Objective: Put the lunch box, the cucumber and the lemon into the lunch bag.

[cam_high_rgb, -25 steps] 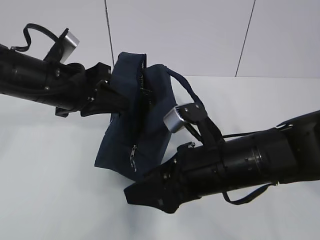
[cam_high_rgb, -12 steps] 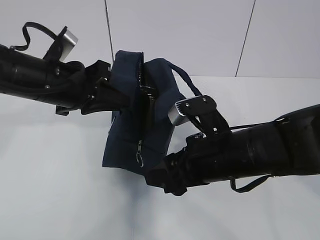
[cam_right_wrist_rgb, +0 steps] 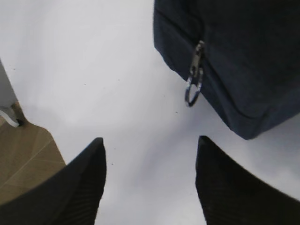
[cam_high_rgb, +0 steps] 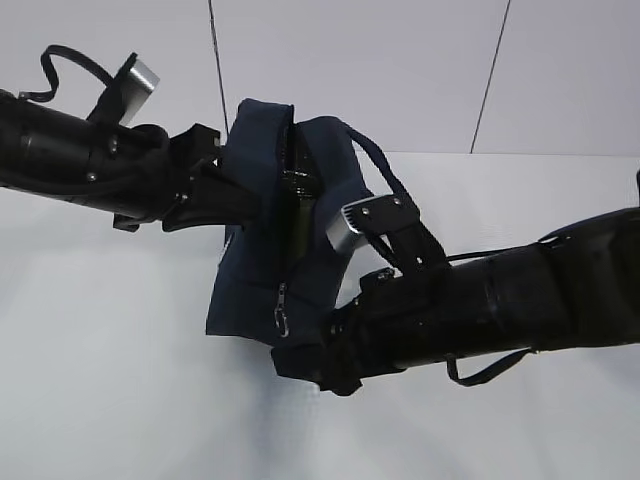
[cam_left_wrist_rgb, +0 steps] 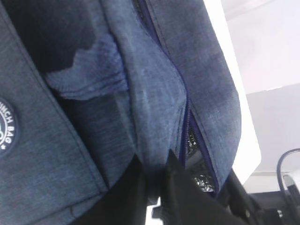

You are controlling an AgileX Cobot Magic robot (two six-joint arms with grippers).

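Lunch bag (cam_high_rgb: pixel 262 240) hangs tilted left of centre over the white table (cam_high_rgb: pixel 110 380), its lower corner near or on the surface; you can't tell which. Your left gripper (cam_high_rgb: pixel 222 195) comes in from the left and is clenched on the bag's upper fabric edge, beside the partly parted zipper; in the left wrist view the dark fingers (cam_left_wrist_rgb: pixel 176 187) pinch the cloth and silver lining glints in the gap. The zipper's metal ring pull (cam_right_wrist_rgb: pixel 194 89) dangles at the bag's lower side. Your right gripper (cam_right_wrist_rgb: pixel 150 180) sits just below the bag's near corner, jaws spread apart, grasping nothing, only table between them. One handle loop (cam_high_rgb: pixel 375 170) droops to the right.
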